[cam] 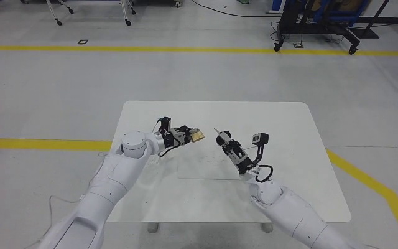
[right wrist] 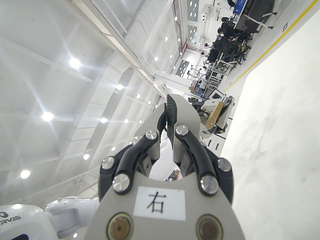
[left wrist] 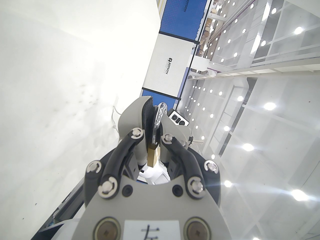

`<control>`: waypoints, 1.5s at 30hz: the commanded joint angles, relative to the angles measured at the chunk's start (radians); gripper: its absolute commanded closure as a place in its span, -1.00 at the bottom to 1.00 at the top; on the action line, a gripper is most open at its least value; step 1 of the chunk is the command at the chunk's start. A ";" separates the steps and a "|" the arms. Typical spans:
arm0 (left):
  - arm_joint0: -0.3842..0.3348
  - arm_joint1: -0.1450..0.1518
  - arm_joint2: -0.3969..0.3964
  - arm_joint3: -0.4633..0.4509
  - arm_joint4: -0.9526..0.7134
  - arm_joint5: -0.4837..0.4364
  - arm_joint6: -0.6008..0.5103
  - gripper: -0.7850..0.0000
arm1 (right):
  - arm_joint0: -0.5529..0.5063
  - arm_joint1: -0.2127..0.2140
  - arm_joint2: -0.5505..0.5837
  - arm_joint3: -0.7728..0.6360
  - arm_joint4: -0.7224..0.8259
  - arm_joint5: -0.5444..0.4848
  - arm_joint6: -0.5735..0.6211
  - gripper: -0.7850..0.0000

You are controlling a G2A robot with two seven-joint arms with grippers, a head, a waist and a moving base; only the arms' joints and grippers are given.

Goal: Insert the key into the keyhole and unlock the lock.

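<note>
Left gripper (left wrist: 155,116) is clamping lock (cam: 197,134); right gripper (right wrist: 168,109) is pinching key (cam: 216,131), which is near the lock but not touching it.

A white table (cam: 292,124) with rounded corners sits in the middle of the frame, on a pale grey floor (cam: 62,93) crossed by yellow lines. A faint, thin rectangular sheet (cam: 199,169) lies flat on its lower-middle part. Small dark specks (cam: 214,157) dot the surface near the centre.
</note>
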 commanded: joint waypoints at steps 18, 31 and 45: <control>0.021 -0.022 -0.001 -0.013 -0.042 0.160 0.124 1.00 | -0.089 0.001 0.104 -0.251 0.146 0.674 -0.073 1.00; -0.007 -0.046 0.035 0.042 -0.040 0.208 0.113 1.00 | -0.102 -0.018 0.122 -0.293 0.109 0.861 -0.089 1.00; -0.008 -0.052 0.036 0.045 0.003 0.206 0.116 1.00 | -0.097 -0.047 0.135 -0.269 0.113 0.911 -0.078 1.00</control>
